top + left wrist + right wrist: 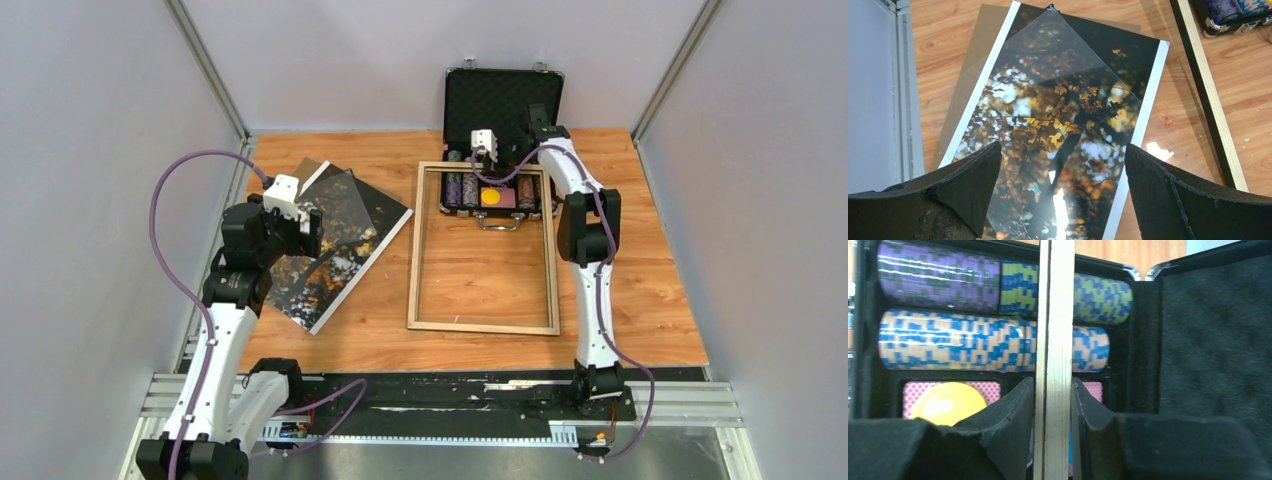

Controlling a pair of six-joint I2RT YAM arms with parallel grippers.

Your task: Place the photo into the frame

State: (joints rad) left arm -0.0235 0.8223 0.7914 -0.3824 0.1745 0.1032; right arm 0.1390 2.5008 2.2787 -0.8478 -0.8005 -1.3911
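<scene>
Photo (1133, 55) lies right under the left gripper (1063, 155), whose jaws are wide apart. Its long axis runs away from them, and a clear sheet (1058, 55) sits skewed on top. Frame (483, 250) is off to their right. Right gripper (1053, 390) is pinched on the frame's far rail, and only its wrist view shows that, chip case (973, 340) behind. Left arm's nearer the photo.

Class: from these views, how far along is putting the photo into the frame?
Done: nothing yet. The photo lies face up left of the frame, with a clear sheet on it. In hand: the right gripper, jaws closed on the frame's far rail. The left gripper hovers open above the photo. Left: moving the photo into the frame.
</scene>
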